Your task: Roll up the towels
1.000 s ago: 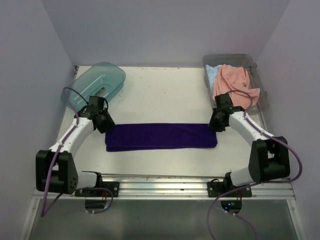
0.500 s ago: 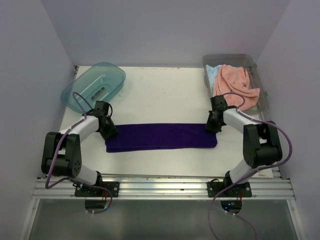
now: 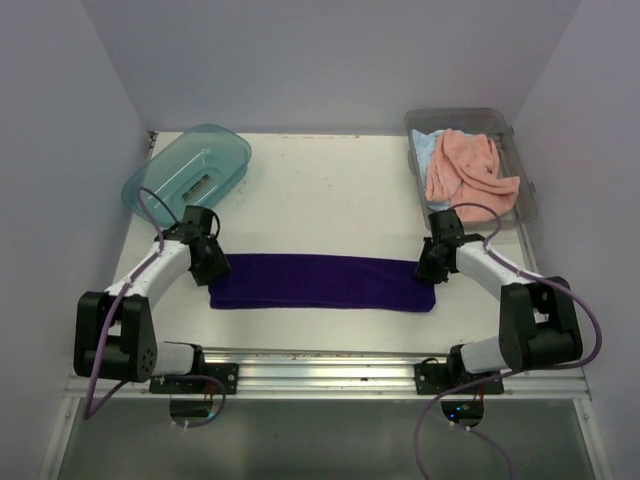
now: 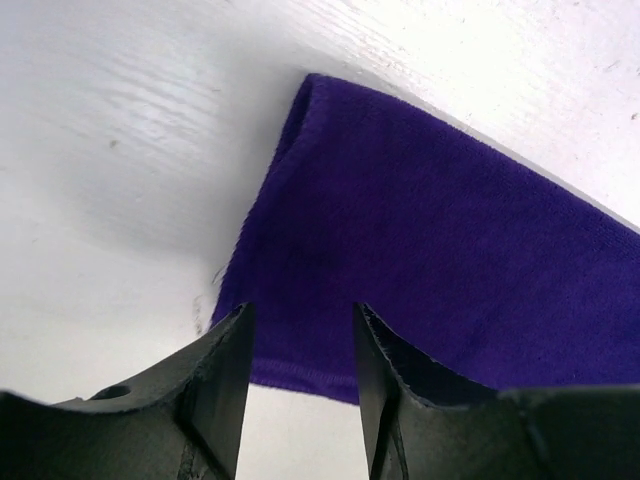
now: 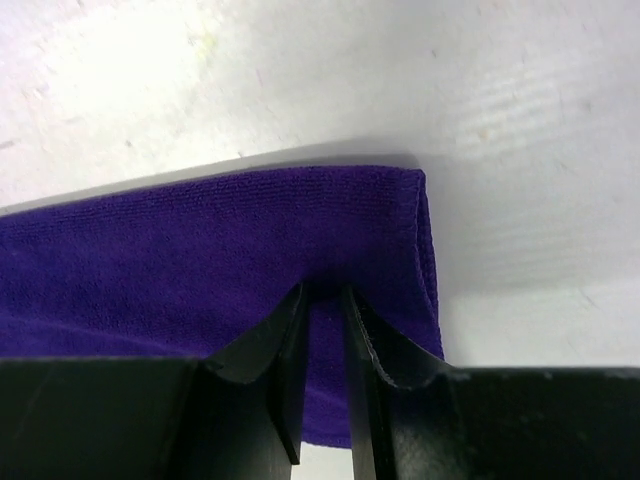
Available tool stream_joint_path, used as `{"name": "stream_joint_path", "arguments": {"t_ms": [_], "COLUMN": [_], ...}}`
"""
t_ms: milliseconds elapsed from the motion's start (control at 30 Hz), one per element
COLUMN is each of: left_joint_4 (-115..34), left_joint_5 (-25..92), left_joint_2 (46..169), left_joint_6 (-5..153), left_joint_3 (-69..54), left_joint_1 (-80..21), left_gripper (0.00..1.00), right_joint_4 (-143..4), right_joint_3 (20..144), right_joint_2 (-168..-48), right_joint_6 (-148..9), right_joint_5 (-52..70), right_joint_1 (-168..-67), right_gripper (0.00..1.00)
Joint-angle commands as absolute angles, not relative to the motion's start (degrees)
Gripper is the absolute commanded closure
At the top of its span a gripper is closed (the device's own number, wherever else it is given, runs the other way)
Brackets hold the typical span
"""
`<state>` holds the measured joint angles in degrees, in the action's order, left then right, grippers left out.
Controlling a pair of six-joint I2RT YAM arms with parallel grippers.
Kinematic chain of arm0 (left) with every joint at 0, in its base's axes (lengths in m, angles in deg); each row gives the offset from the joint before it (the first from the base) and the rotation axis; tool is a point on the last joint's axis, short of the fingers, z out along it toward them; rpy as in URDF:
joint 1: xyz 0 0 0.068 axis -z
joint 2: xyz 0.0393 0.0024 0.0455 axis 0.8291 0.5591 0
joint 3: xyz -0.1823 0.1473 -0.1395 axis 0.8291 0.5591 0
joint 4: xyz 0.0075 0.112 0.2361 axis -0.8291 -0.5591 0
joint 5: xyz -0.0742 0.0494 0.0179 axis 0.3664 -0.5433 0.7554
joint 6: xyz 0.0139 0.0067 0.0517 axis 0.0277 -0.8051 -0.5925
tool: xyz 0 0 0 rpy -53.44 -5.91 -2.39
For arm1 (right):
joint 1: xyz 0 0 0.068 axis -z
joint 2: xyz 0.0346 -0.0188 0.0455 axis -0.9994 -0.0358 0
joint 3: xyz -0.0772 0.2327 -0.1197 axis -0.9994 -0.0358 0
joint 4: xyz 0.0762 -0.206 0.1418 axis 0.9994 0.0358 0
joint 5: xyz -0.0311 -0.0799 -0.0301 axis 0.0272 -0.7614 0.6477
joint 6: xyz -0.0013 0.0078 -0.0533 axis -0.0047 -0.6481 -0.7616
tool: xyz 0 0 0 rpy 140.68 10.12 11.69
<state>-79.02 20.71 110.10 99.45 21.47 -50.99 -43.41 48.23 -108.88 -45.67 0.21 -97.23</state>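
Both hands and the purple towel (image 3: 320, 283) have shifted slightly nearer; the towel lies as a long folded strip on the surface between them. At its right end the right hand (image 3: 428, 268) is nearly closed, just over the cloth, likely to anchor it. The left hand (image 3: 212, 264) stands half open over the left end, holding nothing.

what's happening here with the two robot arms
A dark purple cloth towel lies folded in a long strip. The left gripper is open over its left end; the right gripper has its jaws nearly together at the right end. A salmon pink towel and a light blue towel sit in the clear grey plastic bin.
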Motion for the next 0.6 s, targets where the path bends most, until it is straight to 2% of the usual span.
{"name": "stream_joint_path", "arguments": {"t_ms": [0, 133, 433, 567], "left_joint_4": [-84.94, -88.47, -84.96, -84.87], "left_joint_5": [16.07, 13.68, 17.9, 16.41], "left_joint_2": [105.74, 102.93, 105.3, 105.03], "left_joint_6": [99.5, 101.88, 103.01, 106.44], "left_joint_3": [17.98, 18.59, 22.89, 24.56], "left_joint_1": [-51.0, -51.52, -51.7, -51.7], "left_gripper": [0.52, 0.53, 0.58, 0.64], "right_joint_4": [-37.2, -35.52, -34.99, -34.99], "right_joint_3": [48.72, 49.95, 49.96, 49.87], "right_joint_2": [-104.33, -102.39, -102.12, -101.42], "right_joint_6": [-45.56, -46.01, -46.09, -45.92], "right_joint_5": [-1.21, -2.53, -3.41, -2.97], "right_joint_1": [-97.09, -97.09, -97.09, -97.09], "right_gripper": [0.75, 0.75, 0.71, 0.71]}}
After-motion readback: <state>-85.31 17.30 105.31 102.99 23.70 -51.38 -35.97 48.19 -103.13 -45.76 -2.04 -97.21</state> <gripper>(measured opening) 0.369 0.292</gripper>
